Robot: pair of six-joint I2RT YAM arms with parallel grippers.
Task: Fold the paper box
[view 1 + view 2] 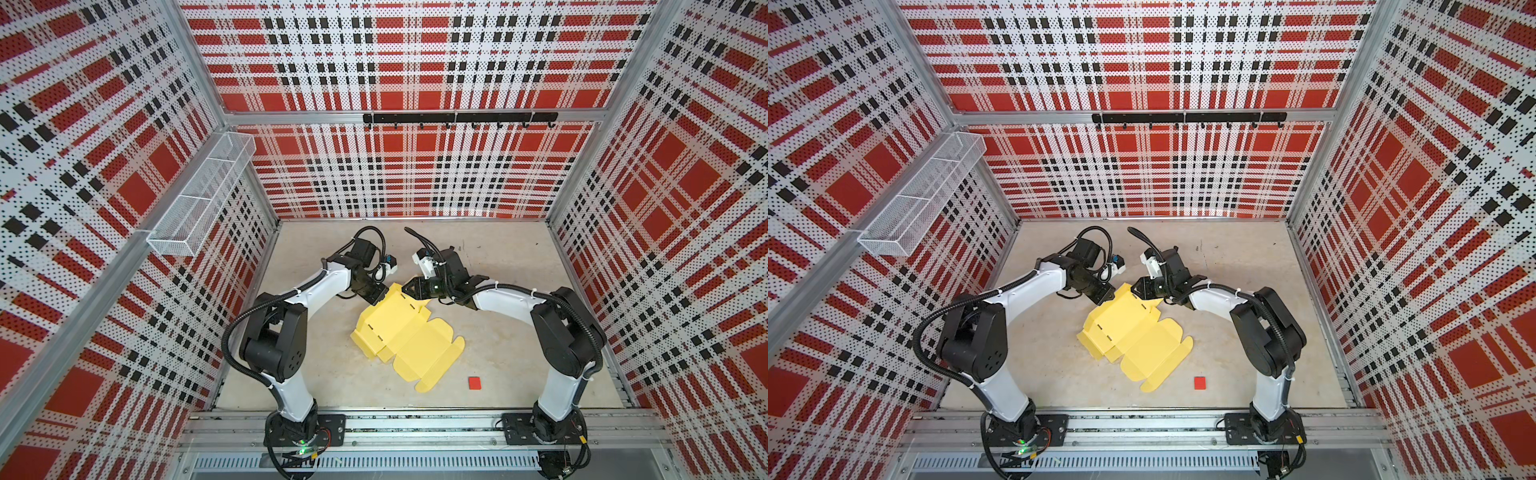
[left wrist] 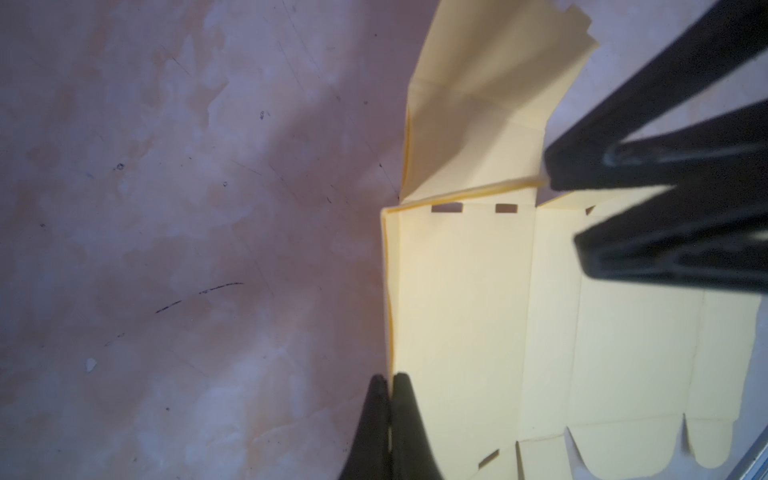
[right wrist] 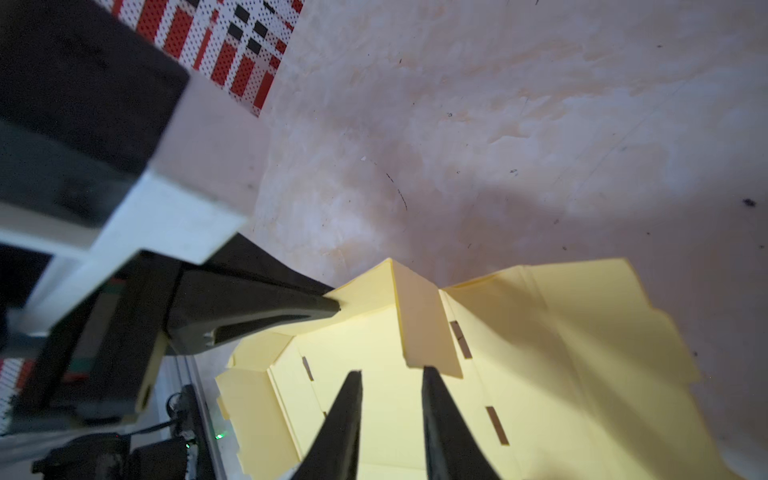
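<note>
The left gripper (image 2: 390, 376) pinches 1 edge of the paper box (image 1: 409, 332); the right gripper (image 3: 390, 372) stands parted, so the unheld flap (image 3: 424, 324) may spring flat.

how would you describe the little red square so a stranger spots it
Look at the pale table in a top view. Near its front edge, right of the yellow paper box, lies the red square. Nothing else on the table is red; tiny, it lies alone.
</note>
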